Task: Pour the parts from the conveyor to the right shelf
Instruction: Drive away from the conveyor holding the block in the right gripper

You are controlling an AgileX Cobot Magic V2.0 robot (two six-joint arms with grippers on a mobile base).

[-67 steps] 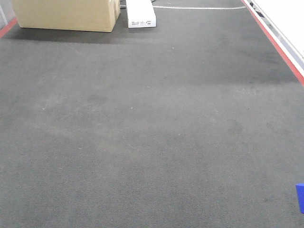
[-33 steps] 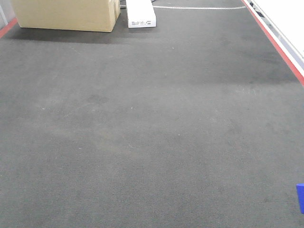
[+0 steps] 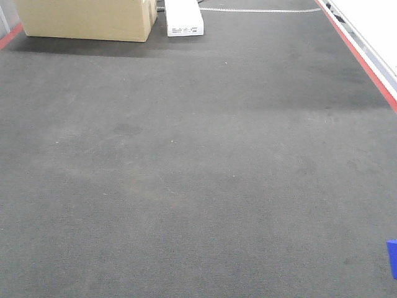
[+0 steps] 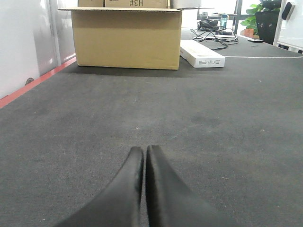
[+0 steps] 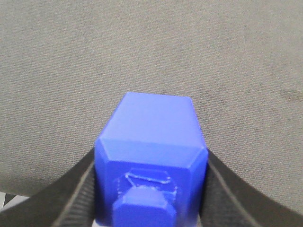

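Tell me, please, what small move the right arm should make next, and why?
Probably none, just hold still. The right gripper looks closed on the blue block, its fingers pressing both sides, with the conveyor belt close behind it. It is already clear of the belt, so it needs no raising before any carry toward the shelf, which no view shows.

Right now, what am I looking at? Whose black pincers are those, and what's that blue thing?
It's a robot with two arms, and a camera rides on each wrist. The front camera looks down at a dark-grey conveyor belt; a cardboard box and a flat white box sit at its far end. The left wrist camera shows the left gripper, shut and holding nothing. The right wrist camera shows the right gripper clamped on a small blue block with a knob.
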